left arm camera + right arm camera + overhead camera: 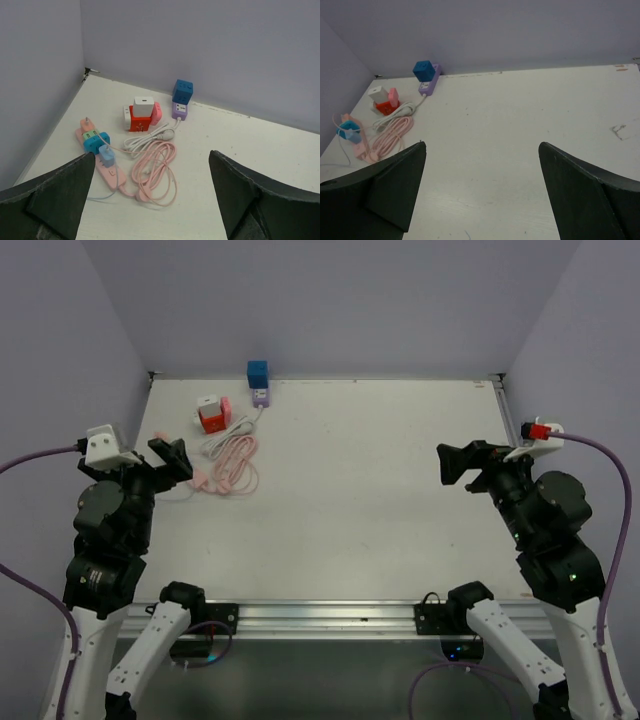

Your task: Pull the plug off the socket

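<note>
Meanwhile left gripper [172, 460] and right gripper [458, 466] gape empty, sockets [212, 416] crowding the table's [380, 500] far-left corner.

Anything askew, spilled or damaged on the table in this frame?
Nothing looks damaged or spilled. Only the pink cable and white cable lie in loose, overlapping loops next to the red socket cube in the far-left corner.

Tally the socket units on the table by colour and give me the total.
Pink power strip: 1
Red socket cube: 1
Purple power strip: 1
Blue socket cube on the purple power strip: 1
Total: at least 4
</note>
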